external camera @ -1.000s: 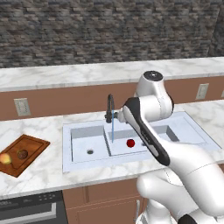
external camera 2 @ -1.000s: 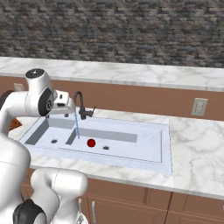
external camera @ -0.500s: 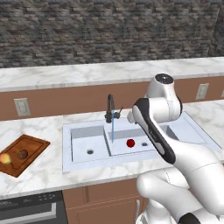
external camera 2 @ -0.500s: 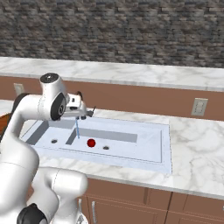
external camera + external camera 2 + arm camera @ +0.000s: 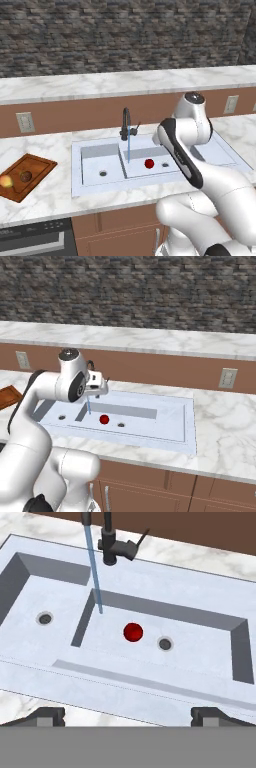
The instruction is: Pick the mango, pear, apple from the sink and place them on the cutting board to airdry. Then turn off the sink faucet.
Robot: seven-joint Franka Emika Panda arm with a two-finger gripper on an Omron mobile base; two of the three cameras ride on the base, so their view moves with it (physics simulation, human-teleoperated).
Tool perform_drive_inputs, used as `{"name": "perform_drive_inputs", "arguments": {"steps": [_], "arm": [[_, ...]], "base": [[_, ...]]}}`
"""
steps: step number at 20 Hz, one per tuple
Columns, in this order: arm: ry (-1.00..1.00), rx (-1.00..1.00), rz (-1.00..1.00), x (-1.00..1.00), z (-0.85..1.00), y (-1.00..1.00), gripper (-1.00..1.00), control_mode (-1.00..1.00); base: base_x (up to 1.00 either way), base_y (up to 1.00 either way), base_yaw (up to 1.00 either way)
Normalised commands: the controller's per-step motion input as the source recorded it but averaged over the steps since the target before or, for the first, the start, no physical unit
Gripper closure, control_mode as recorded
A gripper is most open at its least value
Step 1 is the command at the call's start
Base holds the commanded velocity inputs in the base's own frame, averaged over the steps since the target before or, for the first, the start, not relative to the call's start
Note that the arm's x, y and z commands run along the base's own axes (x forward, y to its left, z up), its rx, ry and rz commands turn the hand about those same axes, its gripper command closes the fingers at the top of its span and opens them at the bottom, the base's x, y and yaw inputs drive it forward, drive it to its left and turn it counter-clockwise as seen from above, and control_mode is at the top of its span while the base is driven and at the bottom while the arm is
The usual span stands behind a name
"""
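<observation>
Hand view: arm has swung back over the sink [image 5: 150, 687], gripper [image 5: 128, 714] spread wide and empty, apple [image 5: 133, 632] next.

**Lighting and render quality**

Even, bright, diffuse light; no visible source. Shadows soft and faint: grey shading on the inner walls of the sink [image 5: 235, 657], a weak dark patch under the apple [image 5: 133, 632]. Slight gloss on the white arm [image 5: 70, 387]. No glare, no motion blur, no edge distortion. Stone wall [image 5: 125, 35] textures coarse, low-resolution.
</observation>
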Motion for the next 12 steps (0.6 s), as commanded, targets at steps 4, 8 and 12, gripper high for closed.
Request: {"name": "perform_drive_inputs", "arguments": {"steps": [4, 8, 12], "arm": [[-0.02, 0.00, 0.00, 0.11, -0.26, -0.11, -1.00, -1.00], [0.00, 0.00, 0.00, 0.21, -0.26, -0.02, -1.00, -1.00], [0.00, 0.01, 0.00, 0.26, -0.24, 0.00, -1.00, -1.00]], "base": [[0.00, 0.00, 0.00], [0.00, 0.00, 0.00], [0.00, 0.00, 0.00]]}}
